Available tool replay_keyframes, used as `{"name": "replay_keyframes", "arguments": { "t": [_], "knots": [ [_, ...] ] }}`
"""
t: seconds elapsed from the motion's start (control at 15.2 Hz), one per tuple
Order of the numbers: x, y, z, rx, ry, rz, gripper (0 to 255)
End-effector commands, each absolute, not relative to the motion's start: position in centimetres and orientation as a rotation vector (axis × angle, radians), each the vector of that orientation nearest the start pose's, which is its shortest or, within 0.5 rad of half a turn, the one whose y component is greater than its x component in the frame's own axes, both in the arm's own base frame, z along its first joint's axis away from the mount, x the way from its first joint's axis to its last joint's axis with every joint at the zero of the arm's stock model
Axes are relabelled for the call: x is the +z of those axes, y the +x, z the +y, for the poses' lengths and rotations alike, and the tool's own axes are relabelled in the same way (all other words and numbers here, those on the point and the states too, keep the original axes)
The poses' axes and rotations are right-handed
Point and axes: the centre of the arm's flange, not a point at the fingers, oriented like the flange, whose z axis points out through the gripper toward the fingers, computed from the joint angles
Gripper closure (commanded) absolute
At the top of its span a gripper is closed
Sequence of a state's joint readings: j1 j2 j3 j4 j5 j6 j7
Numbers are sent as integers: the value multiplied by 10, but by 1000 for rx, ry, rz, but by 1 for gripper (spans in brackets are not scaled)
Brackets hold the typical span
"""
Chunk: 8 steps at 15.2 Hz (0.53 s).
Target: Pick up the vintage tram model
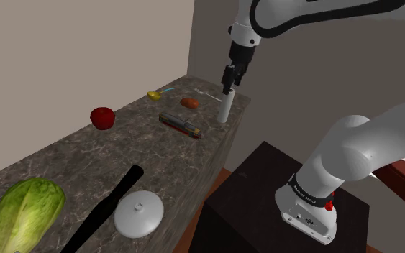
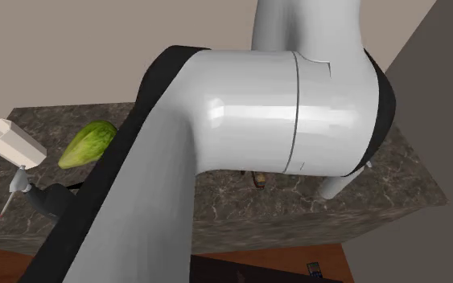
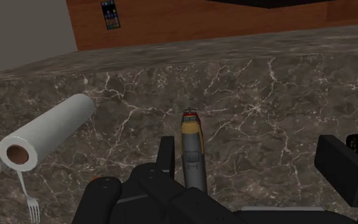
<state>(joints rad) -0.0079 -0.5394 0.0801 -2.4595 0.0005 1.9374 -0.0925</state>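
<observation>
Gripper (image 1: 227, 77) over counter (image 1: 64, 165) corner, claw released, empty.
Tram model (image 1: 181, 123) lies near the stand-side edge.

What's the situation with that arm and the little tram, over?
Pincer open, above the counter. Tram lying on counter, not gripped. Paper roll nearby, clear of tram.
</observation>
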Motion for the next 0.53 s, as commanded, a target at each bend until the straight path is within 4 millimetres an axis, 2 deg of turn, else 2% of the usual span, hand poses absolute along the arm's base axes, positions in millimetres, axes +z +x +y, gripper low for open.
{"name": "replay_keyframes", "arguments": {
  "t": [0.0,0.46],
  "knots": [
    [465,403,31,-36,-3171,-235,0],
    [394,461,30,-60,-3164,-200,0]
  ]
}}
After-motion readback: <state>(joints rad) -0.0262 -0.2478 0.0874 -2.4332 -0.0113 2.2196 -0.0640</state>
